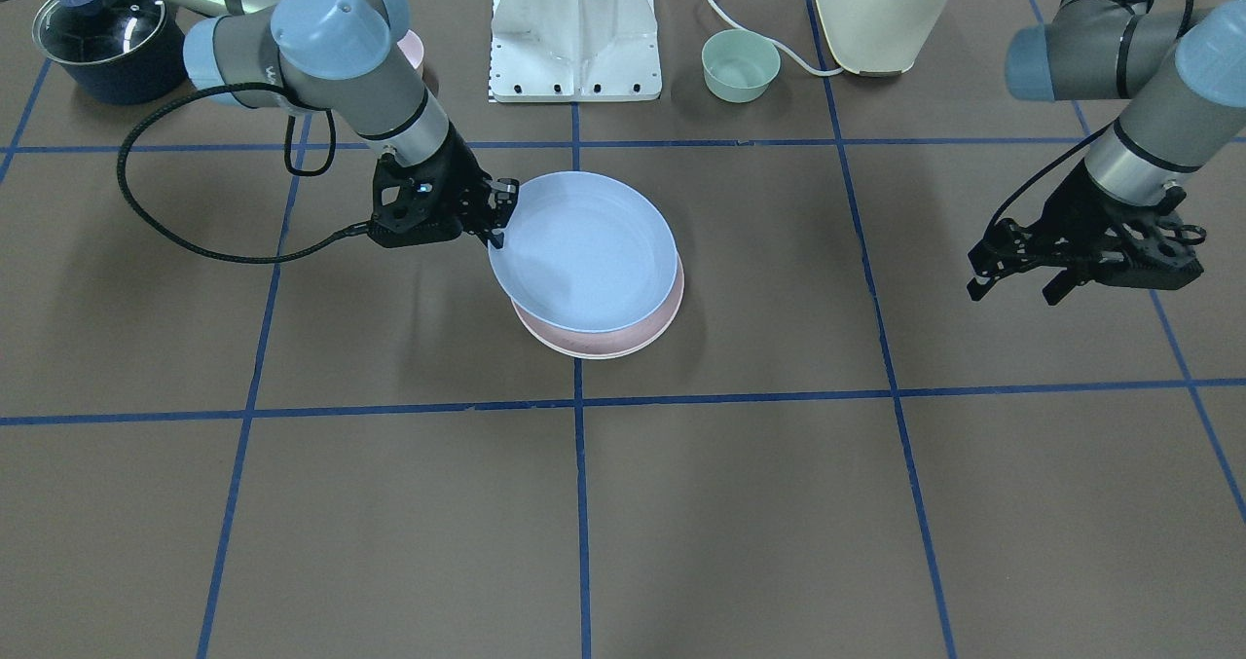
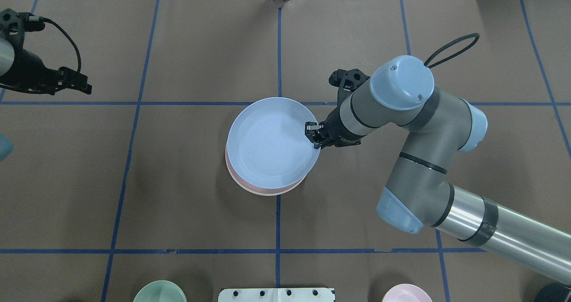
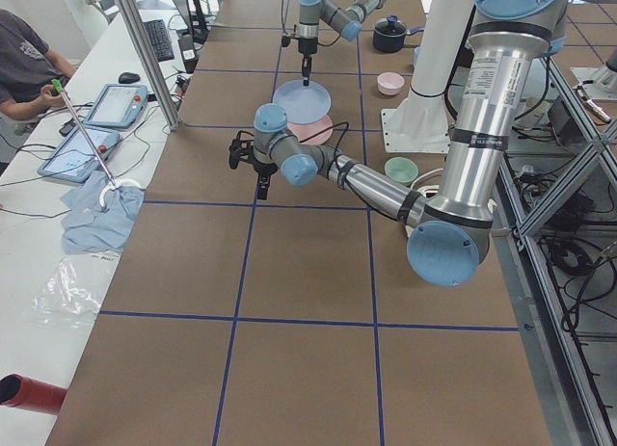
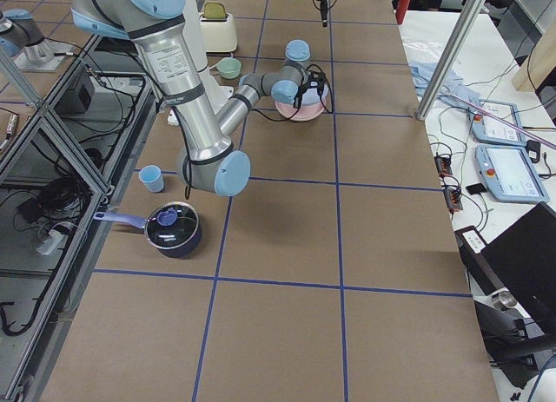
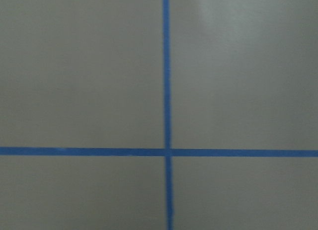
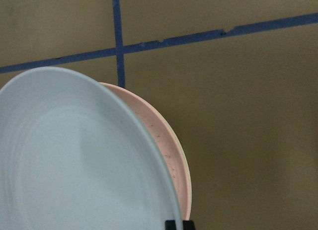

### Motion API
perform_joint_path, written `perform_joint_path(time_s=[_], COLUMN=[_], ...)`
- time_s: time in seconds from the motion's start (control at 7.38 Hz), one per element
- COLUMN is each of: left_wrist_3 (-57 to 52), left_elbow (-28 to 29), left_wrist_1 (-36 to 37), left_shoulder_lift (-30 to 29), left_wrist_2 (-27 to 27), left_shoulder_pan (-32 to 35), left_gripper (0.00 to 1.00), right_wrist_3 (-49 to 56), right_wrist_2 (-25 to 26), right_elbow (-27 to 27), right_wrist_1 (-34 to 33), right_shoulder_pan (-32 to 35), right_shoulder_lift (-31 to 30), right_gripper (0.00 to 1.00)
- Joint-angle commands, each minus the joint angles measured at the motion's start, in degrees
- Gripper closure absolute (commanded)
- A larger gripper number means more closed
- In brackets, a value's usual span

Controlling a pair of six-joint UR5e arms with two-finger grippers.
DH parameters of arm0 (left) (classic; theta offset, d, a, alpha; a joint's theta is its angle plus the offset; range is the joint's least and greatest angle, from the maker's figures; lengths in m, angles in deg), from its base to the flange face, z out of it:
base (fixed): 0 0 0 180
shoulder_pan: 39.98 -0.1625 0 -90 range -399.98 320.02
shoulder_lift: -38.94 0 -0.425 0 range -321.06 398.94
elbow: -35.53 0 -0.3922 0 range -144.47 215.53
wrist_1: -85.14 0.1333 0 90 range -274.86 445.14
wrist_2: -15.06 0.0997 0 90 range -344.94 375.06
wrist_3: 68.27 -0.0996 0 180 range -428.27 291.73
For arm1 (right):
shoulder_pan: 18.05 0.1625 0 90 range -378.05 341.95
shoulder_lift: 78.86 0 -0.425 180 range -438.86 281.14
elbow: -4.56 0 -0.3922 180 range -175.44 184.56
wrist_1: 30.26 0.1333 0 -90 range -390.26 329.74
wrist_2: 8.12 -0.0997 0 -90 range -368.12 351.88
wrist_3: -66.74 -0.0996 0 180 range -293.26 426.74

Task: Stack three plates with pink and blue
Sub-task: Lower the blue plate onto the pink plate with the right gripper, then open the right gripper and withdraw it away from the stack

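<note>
The light blue plate (image 1: 584, 250) is held by its rim in my right gripper (image 1: 498, 216), which is shut on it. The plate hangs tilted just over the pale pink plate (image 1: 604, 343), which lies on the table's middle. From overhead the blue plate (image 2: 270, 141) covers most of the pink plate (image 2: 263, 189), and the right gripper (image 2: 313, 137) is at its right rim. The right wrist view shows blue plate (image 6: 74, 160) over pink plate (image 6: 166, 145). I cannot tell whether they touch. The cream-white plate does not show. My left gripper (image 1: 1017, 287) is open and empty, far off to the side.
At the robot's side of the table stand a mint-green bowl (image 1: 740, 65), a cream toaster (image 1: 881, 12), the white base mount (image 1: 574, 31) and a dark lidded pot (image 1: 107, 41). A small pink bowl (image 2: 407, 293) sits near the base. Blue tape lines cross the brown table.
</note>
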Motion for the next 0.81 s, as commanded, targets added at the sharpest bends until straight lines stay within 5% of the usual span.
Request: perform_joint_path(time_s=[0.0, 0.14, 0.54, 0.68], left_wrist_3=[-0.87, -0.87, -1.31, -3.84], left_elbow=[0.14, 0.06, -0.03, 0.06], left_wrist_1=[-0.07, -0.07, -0.16, 0.11], left_shoulder_lift=[0.67, 0.76, 0.76, 0.85], left_wrist_2=[-0.03, -0.03, -0.03, -0.03], left_shoulder_pan=[0.39, 0.39, 0.56, 0.74], left_gripper=[0.0, 0.0, 0.0, 0.0], right_wrist_3=[-0.15, -0.15, 0.89, 2.12], right_wrist_2=[0.71, 0.89, -0.34, -0.6], right_elbow=[2.34, 2.08, -3.96, -5.03], right_wrist_1=[0.31, 0.22, -1.61, -6.76], right_shoulder_pan=[-0.85, -0.77, 5.45, 8.96], right_shoulder_lift=[1.46, 1.28, -3.87, -4.16], right_gripper=[1.0, 0.01, 0.0, 0.0])
